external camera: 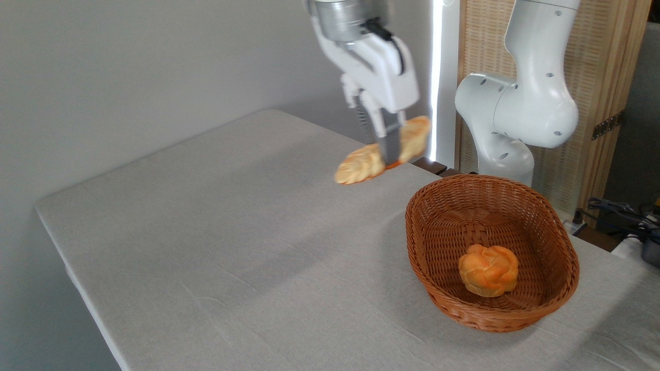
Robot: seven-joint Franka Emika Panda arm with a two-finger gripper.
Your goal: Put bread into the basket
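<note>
Near the top centre of the frame, the claw (384, 149) is clamped around the middle of the braided loaf (361, 166), holding it tilted in the air, clear of the counter (216, 242). The wicker basket (546, 304) sits at lower right, with a round knotted bun (488, 270) inside.
</note>
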